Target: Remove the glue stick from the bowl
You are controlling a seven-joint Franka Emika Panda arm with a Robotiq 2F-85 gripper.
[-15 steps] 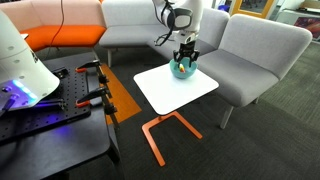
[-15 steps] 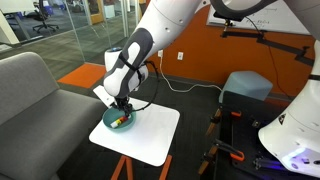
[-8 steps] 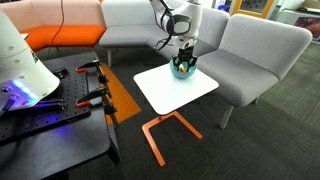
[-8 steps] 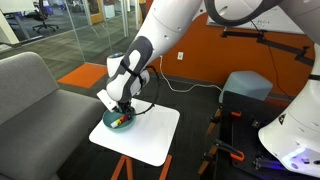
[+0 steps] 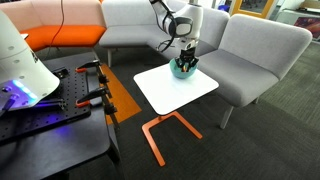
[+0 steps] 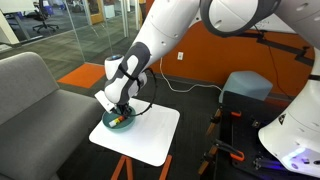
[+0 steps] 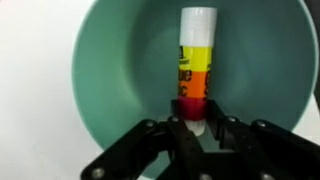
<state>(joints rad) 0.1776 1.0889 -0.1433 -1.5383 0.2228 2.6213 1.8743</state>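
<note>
- Closest in, the wrist view shows the gripper (image 7: 195, 128) reaching in from the lower edge. Its two fingers are drawn in tight on either side of the glue stick (image 7: 196, 60), apparently clamped on the stick's lower end.
- The glue stick lies flat inside the bowl (image 7: 110, 90), along the middle of the floor. Its white end points away from the gripper, and a yellow band and then a red-orange band run back toward the fingers.
- The teal bowl holds nothing else that this view shows; its smooth inner wall is bare around the stick.
- Progress, as judged here: the reach and the grasp look done, while the removal itself is not. The stick has not yet been lifted, and it has yet to clear the rim and be carried out.
- Further back, in one exterior view, the gripper (image 5: 184, 58) (image 6: 120, 108) is sunk into the bowl (image 5: 183, 69) (image 6: 110, 125), hiding most of the inside; a speck of colour shows by the fingers.
- The bowl stands toward a far corner of the white square tabletop (image 5: 170, 92) (image 6: 140, 140), which carries nothing else.
- Behind it, in an exterior view, stand grey seats (image 5: 260, 50).
</note>
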